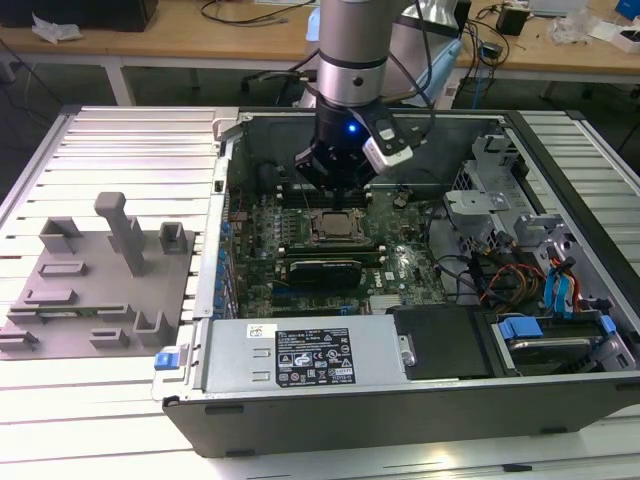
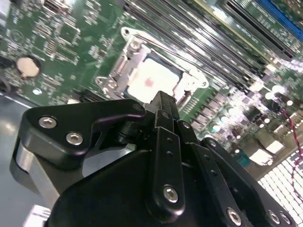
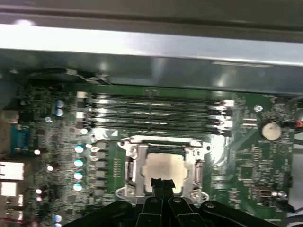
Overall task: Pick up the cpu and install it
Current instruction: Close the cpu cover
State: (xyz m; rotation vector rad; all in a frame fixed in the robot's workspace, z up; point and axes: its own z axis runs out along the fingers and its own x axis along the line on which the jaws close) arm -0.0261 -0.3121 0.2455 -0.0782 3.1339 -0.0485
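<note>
The cpu (image 1: 336, 228) lies flat in its metal-framed socket on the green motherboard (image 1: 400, 255) inside the open computer case. In both wrist views its pale silvery top (image 3: 165, 165) (image 2: 152, 80) sits inside the socket frame, just beyond my fingertips. My gripper (image 1: 335, 192) hangs straight above the socket, a little above the chip. Its two black fingers (image 3: 159, 183) (image 2: 163, 101) are pressed together with nothing between them, so it is shut and apart from the cpu.
A long black expansion card (image 1: 325, 270) lies just in front of the socket. Memory slots (image 3: 151, 111) run behind it. The power supply (image 1: 305, 355), cables (image 1: 500, 280) and drive bays crowd the case. Grey fixture blocks (image 1: 100, 270) stand on the exterior view's left.
</note>
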